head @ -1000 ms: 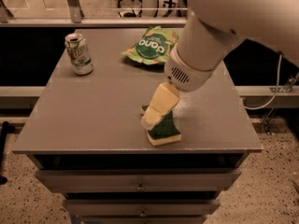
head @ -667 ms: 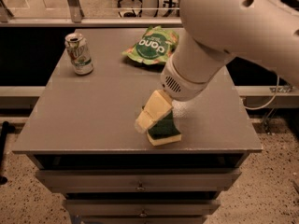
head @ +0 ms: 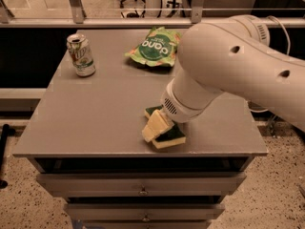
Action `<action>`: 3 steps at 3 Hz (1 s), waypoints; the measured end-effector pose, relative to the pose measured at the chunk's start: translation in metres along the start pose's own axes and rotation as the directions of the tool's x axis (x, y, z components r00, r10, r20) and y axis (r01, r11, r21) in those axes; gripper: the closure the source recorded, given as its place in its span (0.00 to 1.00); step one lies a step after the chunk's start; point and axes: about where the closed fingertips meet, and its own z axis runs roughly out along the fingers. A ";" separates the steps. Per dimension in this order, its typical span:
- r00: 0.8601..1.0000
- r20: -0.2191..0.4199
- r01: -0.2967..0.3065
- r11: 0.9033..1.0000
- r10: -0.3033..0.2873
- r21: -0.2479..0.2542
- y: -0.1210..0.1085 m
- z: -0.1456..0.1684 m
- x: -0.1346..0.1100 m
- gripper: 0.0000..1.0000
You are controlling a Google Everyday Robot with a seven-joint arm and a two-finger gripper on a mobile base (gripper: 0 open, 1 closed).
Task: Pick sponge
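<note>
The sponge (head: 172,135), dark green on top with pale yellow foam below, lies flat near the front edge of the grey table (head: 95,109), right of centre. My gripper (head: 153,128), cream coloured, is down on the sponge's left side and covers part of it. The big white arm (head: 224,66) comes in from the upper right and hides the table behind the sponge. A green corner of the sponge shows just behind the gripper.
A soda can (head: 81,55) stands upright at the table's back left. A crinkled green snack bag (head: 155,46) lies at the back centre. Drawers (head: 143,182) sit below the table's front edge. A rail and an office chair are behind.
The arm has swung lower and further over the table. The gripper has shifted a little left and down against the sponge. The sponge has stayed in place.
</note>
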 end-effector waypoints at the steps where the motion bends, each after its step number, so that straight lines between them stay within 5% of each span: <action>1: 1.000 0.015 -0.014 1.000 0.014 0.010 -0.003 0.003 -0.001 0.51; 2: 0.998 0.057 0.008 0.999 -0.010 0.038 -0.015 -0.013 -0.018 0.75; 3: 0.966 0.247 0.071 0.997 -0.072 0.015 -0.029 -0.055 -0.066 1.00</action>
